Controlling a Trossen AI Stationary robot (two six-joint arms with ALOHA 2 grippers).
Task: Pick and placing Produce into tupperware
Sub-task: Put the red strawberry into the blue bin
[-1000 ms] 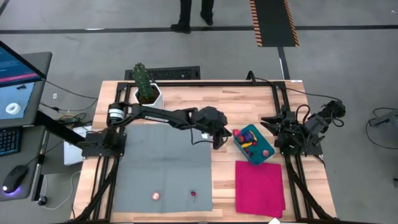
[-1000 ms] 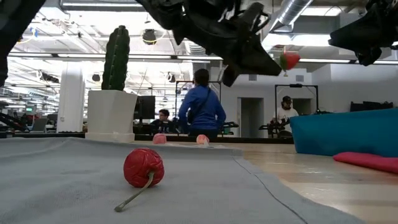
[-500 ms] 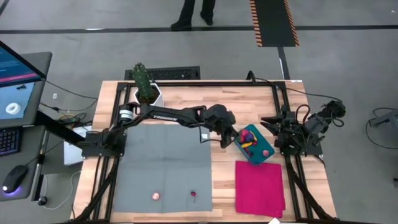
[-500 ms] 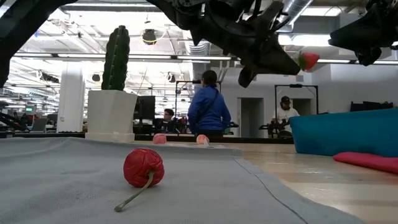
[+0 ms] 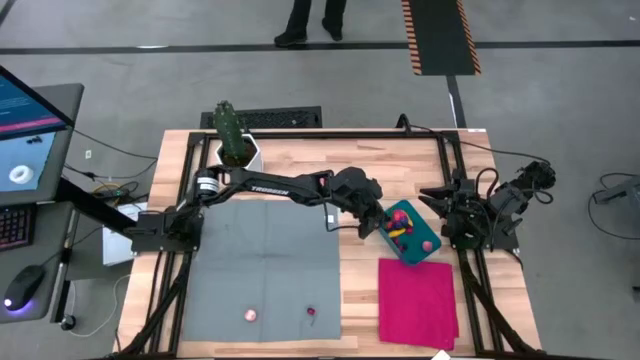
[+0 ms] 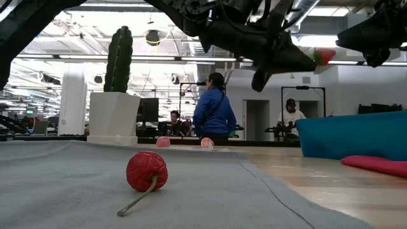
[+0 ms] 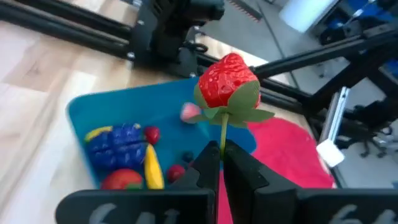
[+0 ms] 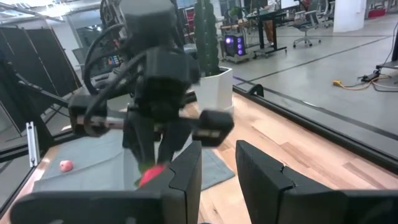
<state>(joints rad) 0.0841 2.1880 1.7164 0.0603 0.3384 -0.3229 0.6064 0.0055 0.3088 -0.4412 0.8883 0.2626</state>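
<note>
My left gripper (image 5: 380,221) reaches across from the table's left and hovers at the left rim of the teal tub (image 5: 410,257), shut on a red toy strawberry (image 7: 227,84). In the low view the strawberry (image 6: 324,56) hangs in the air above the tub (image 6: 353,133). Inside the tub (image 7: 124,109) lie a purple piece, a yellow one and several small red and pink ones. A red stemmed fruit (image 6: 147,170) and one pink piece (image 6: 163,141) rest on the grey cloth (image 5: 265,265). My right gripper (image 8: 217,180) waits, open, at the table's right edge. My left gripper pinches the strawberry's thin green stem (image 7: 222,127) between its two fingertips (image 7: 208,163). The fingers come from the table's left, slanting slightly down. The berry sticks out beyond the fingertips, lifted clear and over the tub's inside.
A tall green cactus (image 5: 230,128) in a white pot (image 6: 114,117) stands at the far left corner. A magenta cloth (image 5: 418,298) lies near the tub. Black frame rails run along both table sides. People stand in the room beyond the table.
My left gripper has carried the strawberry toward the table's right, from above the bare wood to the teal tub's left rim, staying shut on the stem. A person in the room behind has walked a few steps.
</note>
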